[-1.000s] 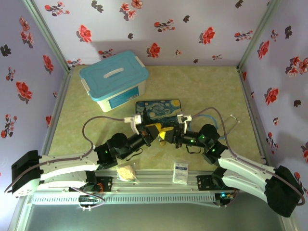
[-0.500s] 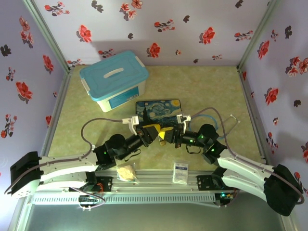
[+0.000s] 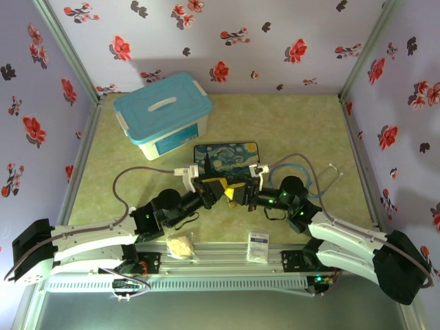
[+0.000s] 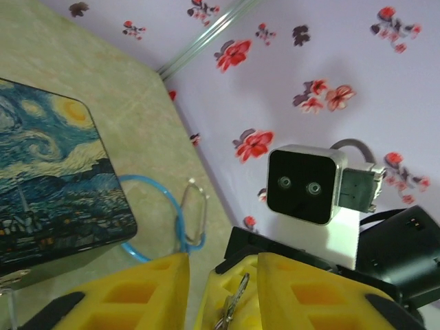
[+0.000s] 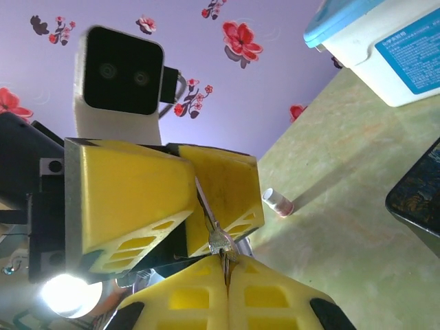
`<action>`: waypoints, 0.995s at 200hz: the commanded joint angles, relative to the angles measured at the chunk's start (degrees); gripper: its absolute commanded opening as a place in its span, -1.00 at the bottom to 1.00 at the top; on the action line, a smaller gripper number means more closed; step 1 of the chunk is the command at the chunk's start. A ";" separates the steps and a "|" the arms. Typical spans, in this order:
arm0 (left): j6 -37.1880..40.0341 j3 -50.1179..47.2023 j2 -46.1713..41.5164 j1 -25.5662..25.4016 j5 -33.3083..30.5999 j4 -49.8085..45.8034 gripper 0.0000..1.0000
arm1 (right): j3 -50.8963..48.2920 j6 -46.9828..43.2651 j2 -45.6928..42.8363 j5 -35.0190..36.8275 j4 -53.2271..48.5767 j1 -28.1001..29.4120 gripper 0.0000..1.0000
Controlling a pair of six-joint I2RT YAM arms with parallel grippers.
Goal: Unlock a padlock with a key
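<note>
Your two grippers meet tip to tip over the middle of the table (image 3: 302, 130), just on the near side of the tin (image 3: 227, 155), which lies at 12 o'clock from them.

The right gripper (image 5: 225, 267) has its jaws pressed fully together. At their tips they pinch a small metal piece that looks like the key (image 5: 220, 242); in the right wrist view it sticks out toward 12 o'clock. From it a thin silver line runs on toward 11 o'clock, into the gap of the left gripper (image 4: 221, 271).

The jaws of the left one stand apart, but not wide. In its own wrist view you see a yellow finger (image 4: 130, 295) on each side, and between them the tip of the right gripper with the metal piece. Whether the left fingers touch that piece, I cannot tell.

The padlock I cannot make out with certainty: the place is small in the top view and what may be it, a small brass-coloured body, shows just below the yellow fingertips.

The box (image 3: 163, 110), its blue lid on, stands at 10 o'clock from the grippers, well apart. A packet (image 3: 181, 245) lies at 7 o'clock and a white sachet (image 3: 258, 245) at 5 o'clock, both at the near edge of the table. A blue cable (image 4: 155, 206) curves just beside the tin, and a small white tube (image 5: 278, 203) lies on the table.
</note>
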 commanded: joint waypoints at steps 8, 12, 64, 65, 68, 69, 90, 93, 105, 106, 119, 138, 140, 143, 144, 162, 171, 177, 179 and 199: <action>3.15 5.83 -0.72 0.94 0.03 -11.72 -0.62 | 1.20 -1.87 0.14 -0.10 -1.15 -0.18 -1.00; 2.78 6.04 -0.57 0.99 -0.19 -12.23 -0.65 | 1.16 -1.91 0.10 -0.01 -1.36 -0.17 -1.00; 1.32 5.14 0.73 1.10 -0.73 -11.43 -1.00 | 2.00 -2.13 0.22 -0.09 -2.37 -0.17 -1.00; 1.32 5.14 0.70 1.09 -0.74 -11.47 -1.00 | 2.04 -2.10 0.19 -0.09 -2.38 -0.17 -1.00; 1.38 5.21 0.67 1.03 -0.71 -11.59 -1.00 | 2.14 -2.18 0.17 -0.09 -2.55 -0.20 -1.00; 1.40 5.22 0.67 1.05 -0.69 -11.59 -1.00 | 2.11 -2.17 0.17 -0.09 -2.60 -0.19 -1.00; 1.39 5.10 0.49 1.25 -0.64 -11.86 -1.00 | 2.64 -3.08 -0.02 -0.09 -3.95 -0.25 -1.00; 1.39 5.14 0.57 1.25 -0.62 -11.89 -1.00 | 2.66 -3.16 0.01 -0.09 -4.11 -0.21 -1.00; 1.42 5.08 0.73 1.38 -0.16 -11.75 -1.00 | 2.71 -3.13 0.35 -0.18 -3.98 -0.17 -1.00; 1.33 5.07 0.74 1.36 -0.11 -11.72 -1.00 | 2.75 -3.13 0.39 -0.14 -3.97 -0.17 -1.00; 1.23 5.07 1.15 1.48 0.87 -11.03 -1.00 | 2.69 -3.03 0.60 -0.05 -3.59 -0.18 -1.00; 1.08 5.33 1.63 1.52 1.62 -10.87 -0.70 | 2.77 -2.86 0.87 -0.01 -3.42 -0.21 -1.00; 0.98 5.32 1.63 1.52 1.62 -10.96 -0.69 | 2.74 -2.86 0.87 -0.01 -3.43 -0.18 -1.00; 0.89 5.26 1.67 1.52 1.64 -10.86 -0.70 | 2.82 -2.92 0.92 0.00 -3.40 -0.19 -1.00; 0.89 5.25 1.65 1.52 1.67 -10.84 -0.71 | 2.85 -2.93 0.85 0.00 -3.38 -0.22 -1.00; 0.31 4.51 1.46 1.60 1.59 -9.68 -0.76 | 2.87 -3.03 0.93 0.08 -3.62 -0.18 -1.00; -0.03 4.27 1.45 1.71 1.58 -9.33 -0.74 | 2.87 -3.03 1.03 0.00 -3.64 -0.17 -1.00; -0.05 4.28 1.53 1.78 1.55 -9.36 -0.76 | 2.77 -2.88 1.05 0.00 -3.66 -0.22 -1.00; -0.07 4.38 1.54 1.80 1.54 -9.39 -0.77 | 2.78 -2.93 1.05 0.02 -3.60 -0.19 -1.00; -0.25 4.37 1.72 1.82 1.62 -9.72 -0.98 | 2.67 -2.85 0.96 0.23 -3.53 -0.22 -0.99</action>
